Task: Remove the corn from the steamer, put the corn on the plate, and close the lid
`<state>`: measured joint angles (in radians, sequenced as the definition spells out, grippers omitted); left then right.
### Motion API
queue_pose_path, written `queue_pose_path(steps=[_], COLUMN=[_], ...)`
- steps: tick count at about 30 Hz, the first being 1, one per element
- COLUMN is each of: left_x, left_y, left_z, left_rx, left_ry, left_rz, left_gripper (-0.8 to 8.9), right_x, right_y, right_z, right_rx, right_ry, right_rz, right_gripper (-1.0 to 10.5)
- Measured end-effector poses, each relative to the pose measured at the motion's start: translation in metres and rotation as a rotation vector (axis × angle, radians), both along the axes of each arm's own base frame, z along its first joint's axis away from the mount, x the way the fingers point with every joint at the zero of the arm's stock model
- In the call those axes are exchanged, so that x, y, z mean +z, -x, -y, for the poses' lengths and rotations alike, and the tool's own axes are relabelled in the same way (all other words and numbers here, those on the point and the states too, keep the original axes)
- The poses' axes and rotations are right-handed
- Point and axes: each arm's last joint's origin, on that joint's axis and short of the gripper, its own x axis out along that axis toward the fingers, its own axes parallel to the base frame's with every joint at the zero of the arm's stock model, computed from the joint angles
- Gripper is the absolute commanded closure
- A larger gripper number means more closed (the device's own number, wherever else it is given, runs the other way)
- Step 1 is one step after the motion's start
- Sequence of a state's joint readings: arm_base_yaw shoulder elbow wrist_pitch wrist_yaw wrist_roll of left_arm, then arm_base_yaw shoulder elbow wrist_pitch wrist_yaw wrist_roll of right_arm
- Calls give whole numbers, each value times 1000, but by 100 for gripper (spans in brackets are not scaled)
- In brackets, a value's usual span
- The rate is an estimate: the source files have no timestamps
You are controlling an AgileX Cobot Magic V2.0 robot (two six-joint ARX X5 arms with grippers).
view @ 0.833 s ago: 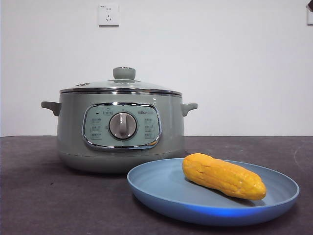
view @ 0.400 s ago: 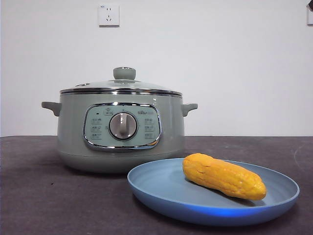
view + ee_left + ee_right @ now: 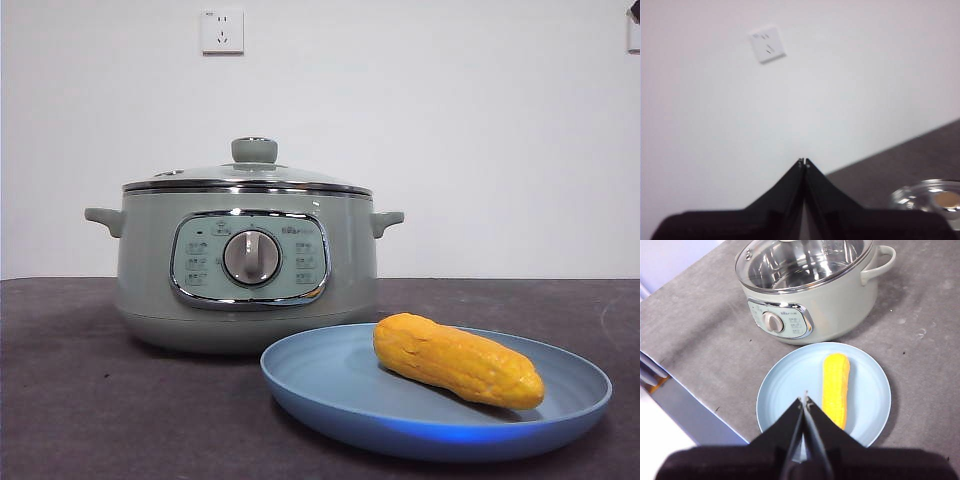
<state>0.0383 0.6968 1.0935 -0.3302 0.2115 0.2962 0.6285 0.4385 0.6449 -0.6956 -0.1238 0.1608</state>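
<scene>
Corn is what I am here for, so I start with my grippers. My right gripper [image 3: 804,401] is held up short of the plate [image 3: 780,385], jaws pressed together, holding nothing. My left gripper [image 3: 804,162] is pinched closed too, empty, pointing at the wall. The corn [image 3: 457,359] lies on the blue plate, in front of the steamer [image 3: 140,270]. The lid [image 3: 245,173] sits on the steamer. I think every step is done. Next I only need to keep both arms away.
</scene>
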Motion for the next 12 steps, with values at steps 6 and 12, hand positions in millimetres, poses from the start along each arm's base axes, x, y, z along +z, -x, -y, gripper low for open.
queue_pose_path(steps=[6, 12], left_x=[-80, -159], left_y=[4, 5], left_z=[-3, -3], left_rx=[32, 32], left_ry=[-2, 32], left_rz=[48, -87], left_gripper=[817, 817], right_x=[0, 0], right_y=[0, 0], right_z=[0, 0], right_rx=[0, 0], right_ry=[0, 0], right_rz=[0, 0], right_gripper=[945, 946])
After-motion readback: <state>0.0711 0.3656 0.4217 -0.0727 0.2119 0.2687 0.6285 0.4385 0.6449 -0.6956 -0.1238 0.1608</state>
